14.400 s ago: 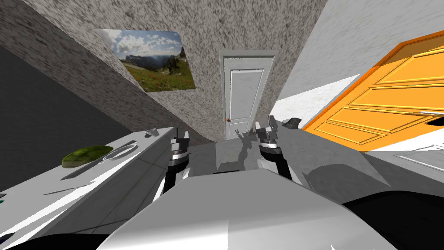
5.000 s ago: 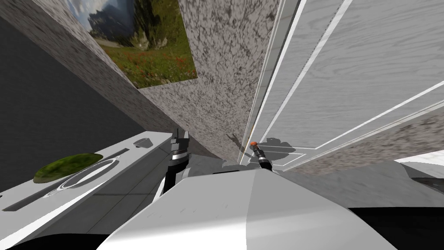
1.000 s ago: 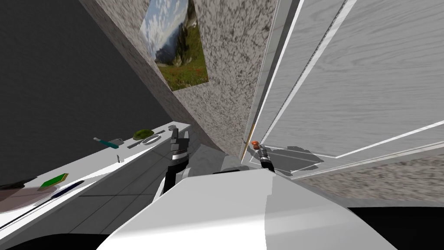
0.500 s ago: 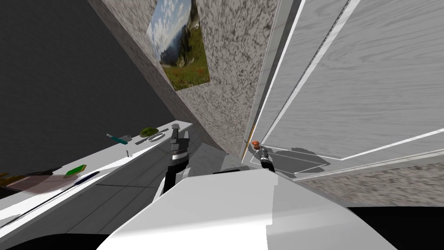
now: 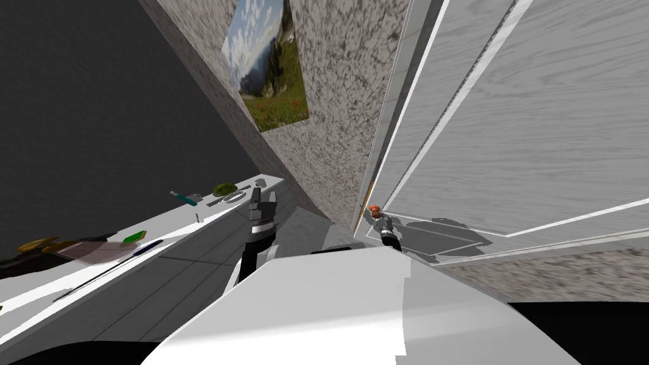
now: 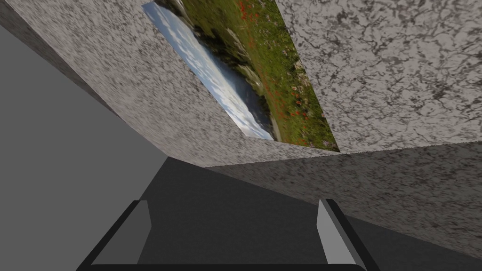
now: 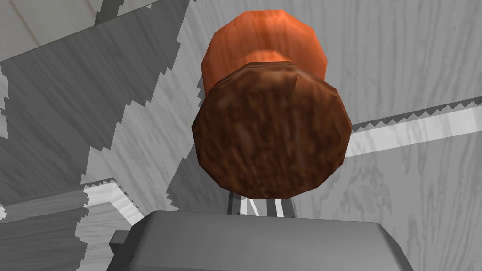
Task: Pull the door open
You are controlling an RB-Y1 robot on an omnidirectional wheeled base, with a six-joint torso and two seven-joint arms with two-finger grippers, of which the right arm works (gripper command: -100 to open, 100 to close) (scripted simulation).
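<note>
The pale grey panelled door point(image 5: 539, 127) rises close on my right, and its round reddish-brown knob point(image 5: 374, 208) sits by the door's edge next to the speckled wall. My right gripper point(image 5: 381, 223) is right below the knob, touching it. In the right wrist view the knob point(image 7: 270, 136) looms against the door point(image 7: 414, 56). My right gripper point(image 7: 261, 204) stands narrow and shut beneath it, its fingers mostly hidden by the knob and not on the knob's sides. My left gripper point(image 5: 263, 196) is held up over the counter's end, open and empty point(image 6: 235, 221).
A long white counter point(image 5: 190, 234) runs along my left with a green lump point(image 5: 225, 189), a teal-handled tool point(image 5: 184, 197) and other small items. A landscape picture point(image 5: 272, 70) hangs on the speckled wall point(image 5: 342, 95). A dark wall lies beyond the counter.
My whole view has swung: the counter's items and the picture drift right and more of the counter comes into sight. My right hand stays at the knob and the left arm holds its pose.
</note>
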